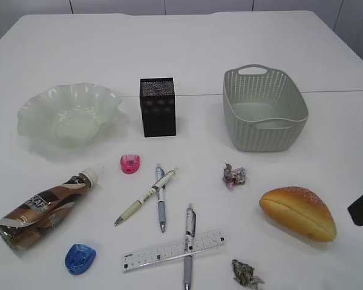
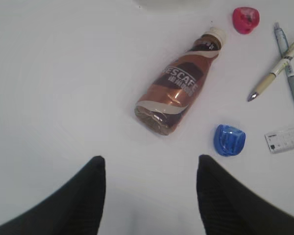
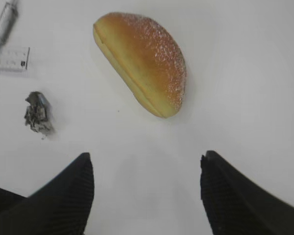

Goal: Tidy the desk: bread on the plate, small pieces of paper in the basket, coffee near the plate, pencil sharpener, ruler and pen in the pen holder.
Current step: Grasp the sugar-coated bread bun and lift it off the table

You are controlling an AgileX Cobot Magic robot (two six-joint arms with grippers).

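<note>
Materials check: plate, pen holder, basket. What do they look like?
Plate: looks like translucent pale green glass, glossy, with a wavy rim; moulded plastic is possible.
Pen holder: black perforated mesh, likely metal, matte, with light showing through the top band.
Basket: grey-green plastic, matte, with a moulded woven pattern and cut-out handles.

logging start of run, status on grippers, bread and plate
Left gripper and right gripper open, empty. Bread on desk, plate empty. Nothing blocking.
</note>
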